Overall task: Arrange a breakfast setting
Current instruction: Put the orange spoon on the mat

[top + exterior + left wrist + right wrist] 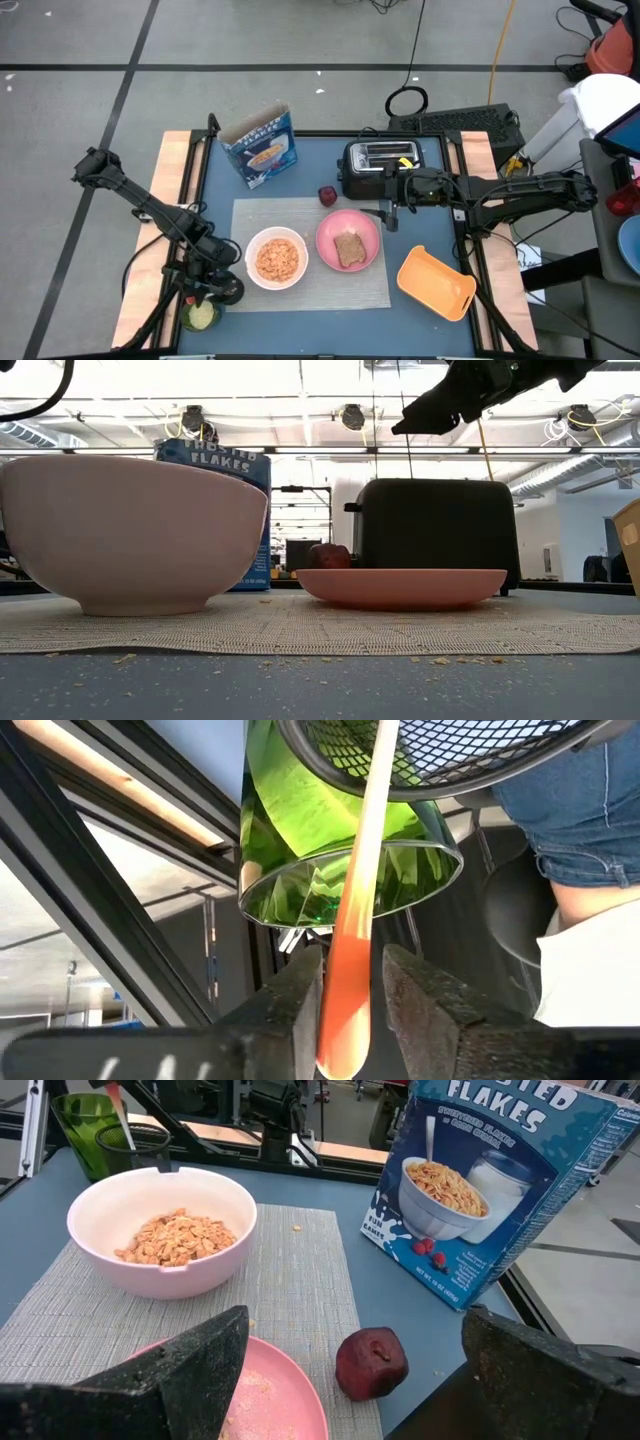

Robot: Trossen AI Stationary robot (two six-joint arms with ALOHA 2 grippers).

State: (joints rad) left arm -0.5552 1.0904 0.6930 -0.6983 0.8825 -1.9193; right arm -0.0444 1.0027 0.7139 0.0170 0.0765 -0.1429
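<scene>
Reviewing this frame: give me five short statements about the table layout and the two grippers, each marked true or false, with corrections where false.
1. The white bowl holds cereal. True.
2. The toast slice is in the toaster. False: it lies on the pink plate.
3. The left gripper has its fingers on either side of an orange-handled utensil standing in a green cup. True.
4. The dark red fruit sits in the bowl. False: it rests on the table beside the mat, near the plate.
5. The right gripper holds the cereal box. False: it hangs open, empty, near the toaster.
</scene>
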